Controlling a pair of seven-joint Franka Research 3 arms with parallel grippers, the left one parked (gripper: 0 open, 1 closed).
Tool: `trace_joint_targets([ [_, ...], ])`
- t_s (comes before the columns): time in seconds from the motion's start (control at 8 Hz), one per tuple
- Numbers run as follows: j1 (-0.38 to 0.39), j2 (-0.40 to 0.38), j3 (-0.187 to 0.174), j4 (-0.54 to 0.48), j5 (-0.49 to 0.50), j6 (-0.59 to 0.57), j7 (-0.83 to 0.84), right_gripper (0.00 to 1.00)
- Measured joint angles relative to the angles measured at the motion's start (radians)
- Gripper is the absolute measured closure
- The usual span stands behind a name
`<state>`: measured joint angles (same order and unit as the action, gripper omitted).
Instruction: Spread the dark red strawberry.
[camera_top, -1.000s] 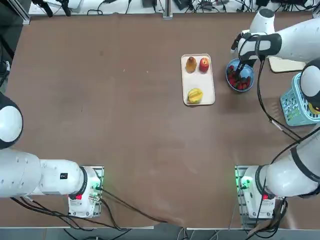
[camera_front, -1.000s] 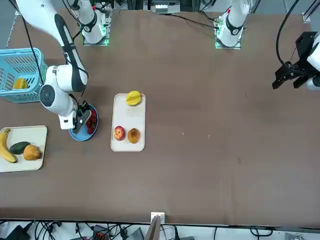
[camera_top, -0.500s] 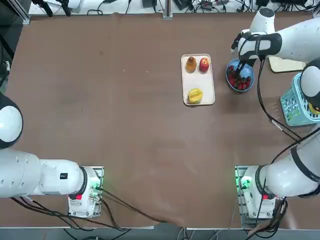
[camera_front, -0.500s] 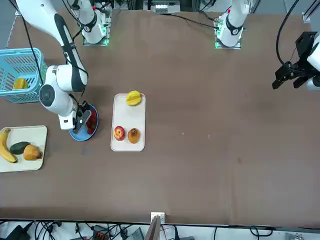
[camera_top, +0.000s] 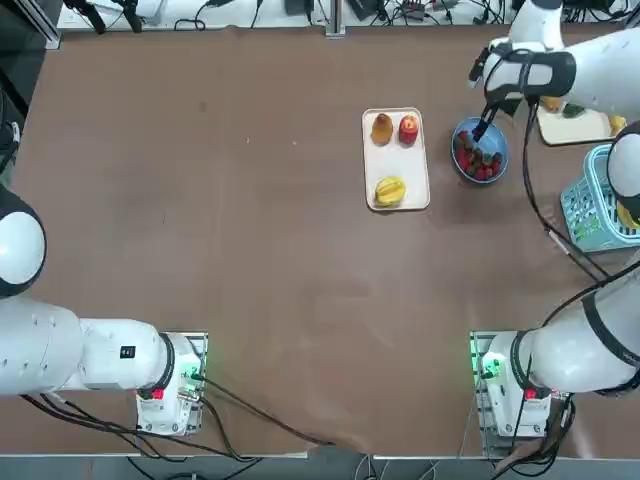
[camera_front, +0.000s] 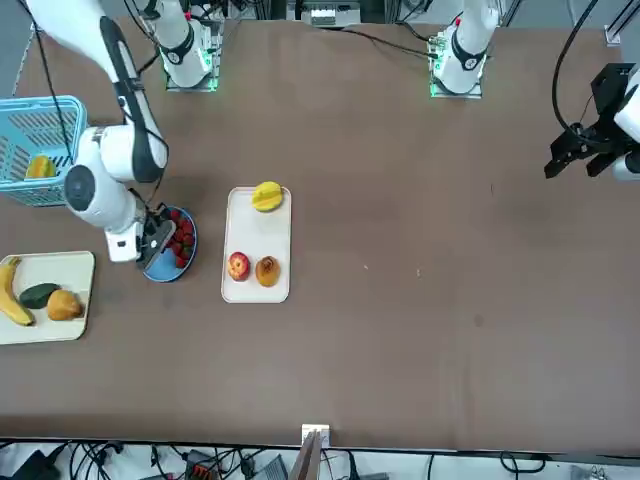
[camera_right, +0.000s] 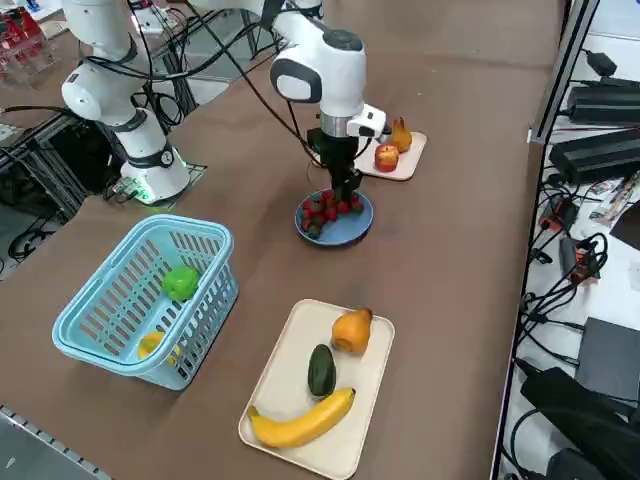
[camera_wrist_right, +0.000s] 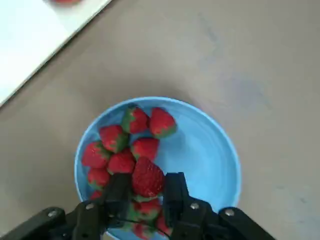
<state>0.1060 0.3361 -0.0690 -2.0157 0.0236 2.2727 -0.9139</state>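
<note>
Obs. right tool (camera_wrist_right: 148, 182) shut on dark red strawberry (camera_wrist_right: 147, 170), w/ strawberry gripped btwn both fingers. Located strawberry over blue bowl (camera_wrist_right: 210, 150), above other berries (camera_wrist_right: 121, 162). Cannot tell whether touching berries beneath. Found berries red w/ green leaves, heaped twd one side of bowl, w/ bare blue showing opp. Logged bowl on brown table (camera_top: 250, 250), under reach of right arm (camera_top: 600, 75).

Checked top view: found white tray (camera_top: 398, 165) just left of bowl, apart from same. Counted three pcs on tray: brownish pear (camera_top: 382, 128) and red apple (camera_top: 408, 129) side by side at far end, yellow fruit (camera_top: 390, 190) at near end.

Checked right side view: found cream board (camera_right: 275, 370) lying flat, well apart from tray, w/ bowl btwn. Listed on board: banana (camera_right: 305, 425), dark green fruit (camera_right: 322, 370), orange-brown fruit (camera_right: 352, 330). Noted green fruit lying btwn other two.

Found lt. blue basket (camera_right: 120, 355) upright on table, near board, not touching. Noted inside: green item (camera_right: 181, 283) and yellow item (camera_right: 155, 344), latter partly hidden by basket wall. Cannot ID yellow item.
</note>
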Motion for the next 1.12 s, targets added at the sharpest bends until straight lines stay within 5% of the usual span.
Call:
trace_joint_targets([
  [0.38, -0.104, 0.081, -0.003, 0.095, 0.000, -0.030, -0.139, 0.63],
  [0.75, -0.116, 0.166, 0.002, 0.132, 0.000, -0.027, -0.148, 0.62],
  [1.0, -0.114, 0.176, 0.004, 0.134, 0.000, -0.028, -0.147, 0.49],
  [1.12, -0.114, 0.176, 0.004, 0.135, 0.000, -0.031, -0.147, 0.33],
])
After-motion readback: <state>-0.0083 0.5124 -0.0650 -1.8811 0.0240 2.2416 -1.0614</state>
